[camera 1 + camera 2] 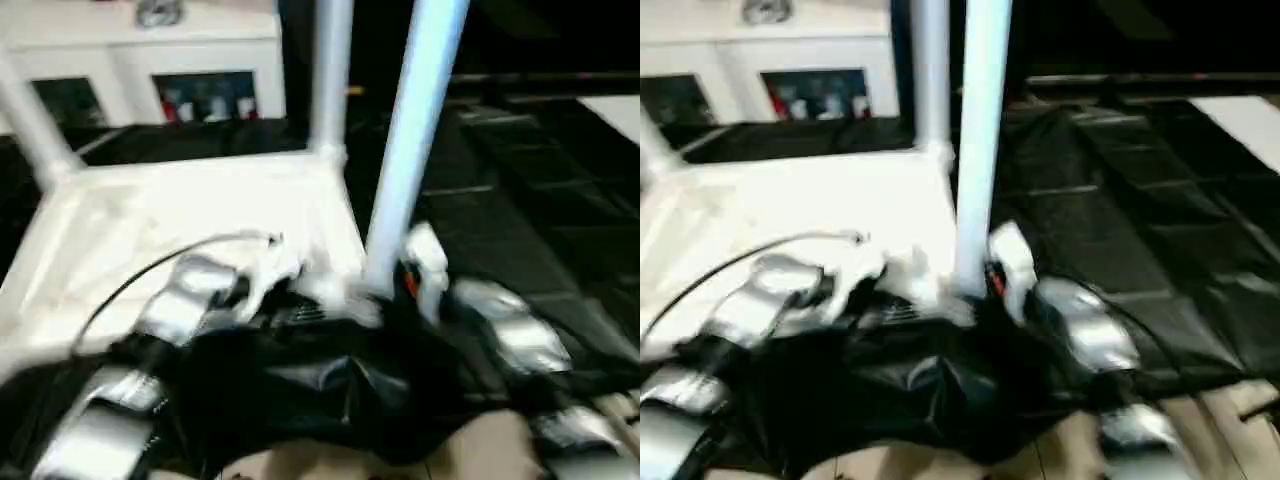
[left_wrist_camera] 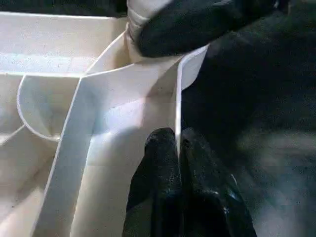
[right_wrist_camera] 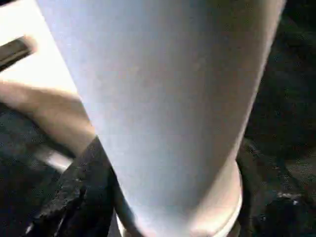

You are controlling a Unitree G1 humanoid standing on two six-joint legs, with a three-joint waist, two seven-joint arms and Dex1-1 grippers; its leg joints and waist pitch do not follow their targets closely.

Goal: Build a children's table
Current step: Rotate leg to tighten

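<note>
Right gripper (image 3: 173,217) wraps the low end of a tube leg (image 1: 415,140), black fingers (image 3: 74,197) set either side of it, holding it near-upright at the near right corner of the tabletop (image 1: 200,220). Left gripper (image 2: 177,148) is pressed together, pinching the thin rim wall by that same corner. Tabletop lies ribbed side up on the black floor mat (image 1: 500,220); another leg (image 1: 330,70) already stands in the far right corner socket. Step in hand, as I judge: seating this leg. Next: align its foot over the socket, press straight down, keep the rim braced.
</note>
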